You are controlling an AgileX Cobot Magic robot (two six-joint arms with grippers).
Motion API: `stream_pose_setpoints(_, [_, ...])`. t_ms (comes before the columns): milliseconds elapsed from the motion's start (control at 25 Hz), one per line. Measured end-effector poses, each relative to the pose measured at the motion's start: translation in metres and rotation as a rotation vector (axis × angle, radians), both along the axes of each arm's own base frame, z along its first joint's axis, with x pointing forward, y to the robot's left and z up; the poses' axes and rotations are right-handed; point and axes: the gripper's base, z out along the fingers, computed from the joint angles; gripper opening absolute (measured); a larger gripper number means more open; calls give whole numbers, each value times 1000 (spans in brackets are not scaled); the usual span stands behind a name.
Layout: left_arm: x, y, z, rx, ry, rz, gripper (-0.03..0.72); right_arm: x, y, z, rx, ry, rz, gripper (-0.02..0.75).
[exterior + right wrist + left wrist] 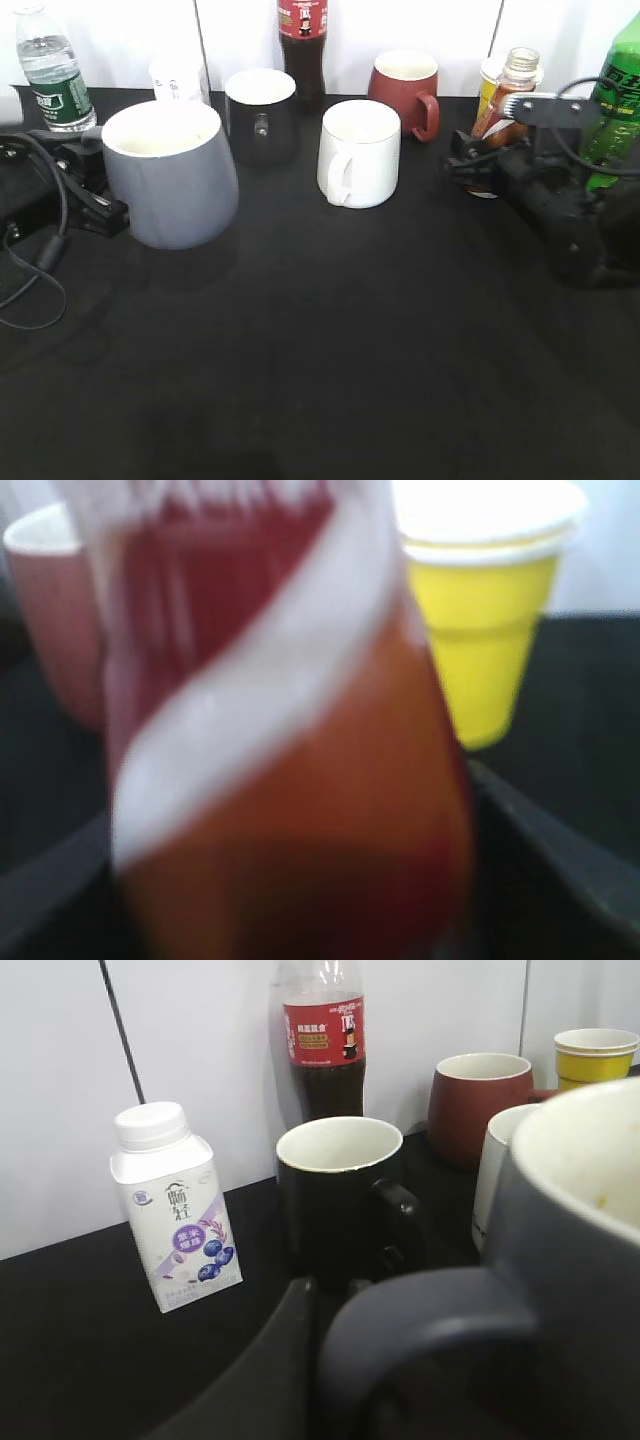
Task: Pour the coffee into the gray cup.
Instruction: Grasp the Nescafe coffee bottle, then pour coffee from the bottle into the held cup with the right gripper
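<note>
Currently grasp step judged underway: gray cup [172, 177] at desk's left edge, handle held in left gripper [330, 1360]; coffee bottle [507, 95] near right edge with right gripper [478, 160] closing on it. Next: bottle to be lifted, carried over cup, tilted.

Held up by left gripper at table's left: gray cup [170, 175], white inside. Standing far right: brown-filled, red-labelled coffee bottle [505, 95].

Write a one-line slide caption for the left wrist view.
Left tool at the gray cup's handle, with a black mug, yogurt carton and cola bottle behind.
</note>
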Motion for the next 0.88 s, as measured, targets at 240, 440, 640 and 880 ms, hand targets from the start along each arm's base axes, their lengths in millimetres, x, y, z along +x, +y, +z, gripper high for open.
stream_pose_setpoints(240, [0, 0, 0, 0, 0, 0, 52, 5, 2, -5, -83, -13, 11, 532])
stream_pose_setpoints(440, [0, 0, 0, 0, 0, 0, 52, -41, -7, 36, -107, -54, 75, 532])
stream_pose_setpoints(640, [-3, -5, -1, 42, -13, -71, 52, -81, 11, 105, -111, -179, 322, 530])
stream_pose_setpoints(880, [-7, -10, -2, 82, -24, -150, 52, -95, 87, 134, -165, -135, 576, 530])
